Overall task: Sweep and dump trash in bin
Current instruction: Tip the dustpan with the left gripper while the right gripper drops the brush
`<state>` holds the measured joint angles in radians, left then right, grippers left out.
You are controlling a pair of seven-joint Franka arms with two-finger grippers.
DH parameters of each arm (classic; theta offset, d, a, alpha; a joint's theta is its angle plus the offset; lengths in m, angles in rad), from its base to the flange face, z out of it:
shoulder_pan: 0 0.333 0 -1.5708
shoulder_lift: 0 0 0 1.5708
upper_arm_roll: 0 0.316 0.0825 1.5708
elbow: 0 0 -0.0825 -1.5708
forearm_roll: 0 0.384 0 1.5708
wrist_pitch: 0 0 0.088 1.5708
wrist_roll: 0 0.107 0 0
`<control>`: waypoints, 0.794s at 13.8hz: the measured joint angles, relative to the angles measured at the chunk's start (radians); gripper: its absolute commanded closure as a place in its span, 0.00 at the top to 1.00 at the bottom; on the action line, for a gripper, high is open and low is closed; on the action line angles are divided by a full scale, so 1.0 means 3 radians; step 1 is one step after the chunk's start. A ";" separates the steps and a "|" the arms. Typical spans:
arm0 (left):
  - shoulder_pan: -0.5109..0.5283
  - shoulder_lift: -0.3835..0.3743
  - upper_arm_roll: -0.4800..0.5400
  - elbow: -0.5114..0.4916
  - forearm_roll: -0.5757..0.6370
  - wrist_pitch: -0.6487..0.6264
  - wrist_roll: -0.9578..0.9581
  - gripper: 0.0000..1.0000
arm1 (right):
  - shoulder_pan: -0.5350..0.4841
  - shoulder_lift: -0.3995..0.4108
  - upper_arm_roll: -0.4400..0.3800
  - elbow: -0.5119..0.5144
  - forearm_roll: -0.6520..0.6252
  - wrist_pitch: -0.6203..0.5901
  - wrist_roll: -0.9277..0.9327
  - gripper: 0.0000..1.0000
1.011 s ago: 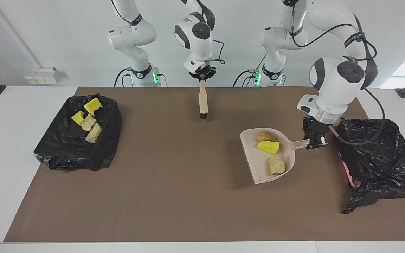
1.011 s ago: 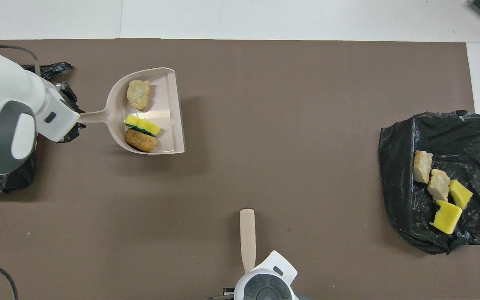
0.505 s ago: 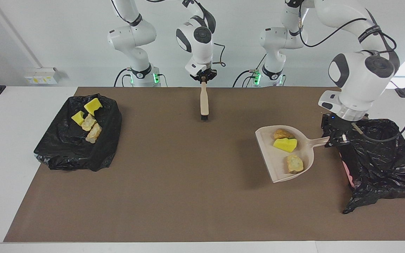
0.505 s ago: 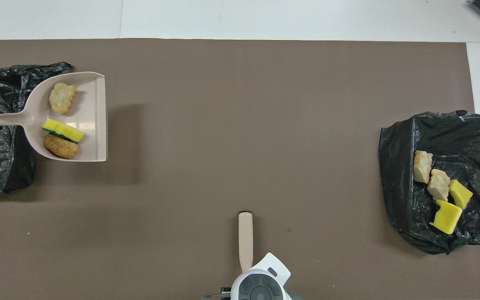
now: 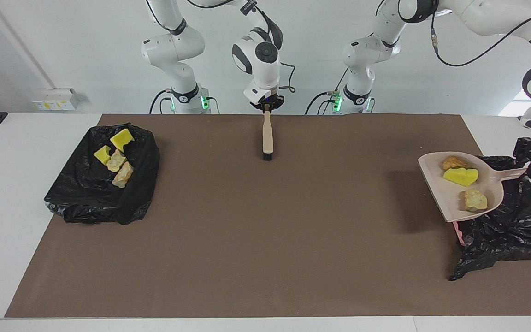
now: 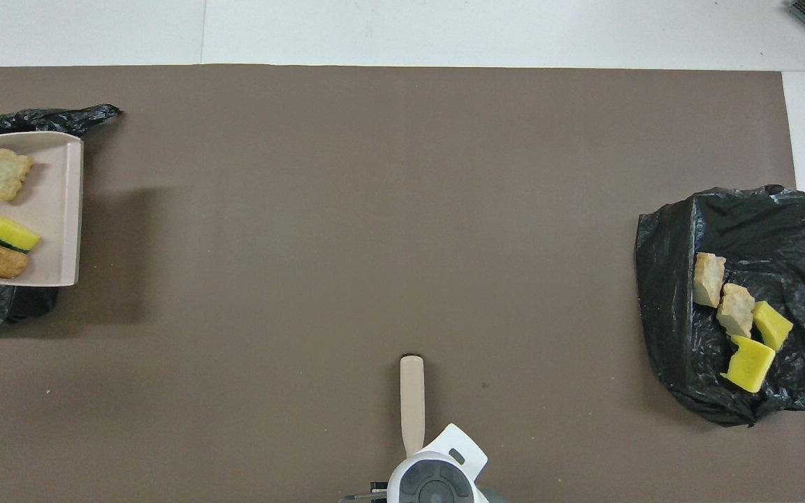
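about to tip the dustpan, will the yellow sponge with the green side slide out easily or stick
The yellow sponge probably slides out readily: it lies loose on the dustpan, whose inside looks smooth. Being foam, it is likely light and soft, so it may tumble or bounce. It touches a bread piece, which might go with it.

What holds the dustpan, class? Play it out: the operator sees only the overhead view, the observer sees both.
Observer: The left gripper, its fingers shut on the handle of the dustpan, over the black bin bag.
Operator: Is the dustpan resting on the bag?
Observer: No, it looks lifted, over the bag's edge, with three trash pieces in it.
Operator: And the brush?
Observer: The right gripper is shut on the handle's top; the brush hangs bristles down.
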<state>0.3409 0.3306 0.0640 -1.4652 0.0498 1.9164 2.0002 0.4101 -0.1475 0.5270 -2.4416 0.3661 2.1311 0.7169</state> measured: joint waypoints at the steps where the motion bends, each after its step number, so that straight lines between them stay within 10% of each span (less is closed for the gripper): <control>1: 0.0080 0.0067 0.0004 0.0126 0.0032 0.0000 0.0053 0.00 | 0.0000 0.0001 -0.0001 0.0000 0.0000 0.0000 0.0000 1.00; 11: 0.0064 0.0328 -0.0075 0.0469 0.2082 0.0393 -0.0783 0.00 | -0.0778 0.0106 -0.0067 0.0596 -0.0701 0.0046 -0.0054 1.00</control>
<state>0.3601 0.4290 0.0415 -1.3244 0.6744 2.0342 1.7653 0.1766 -0.1156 0.5070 -2.2628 0.1557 2.1449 0.7008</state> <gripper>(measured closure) 0.687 0.000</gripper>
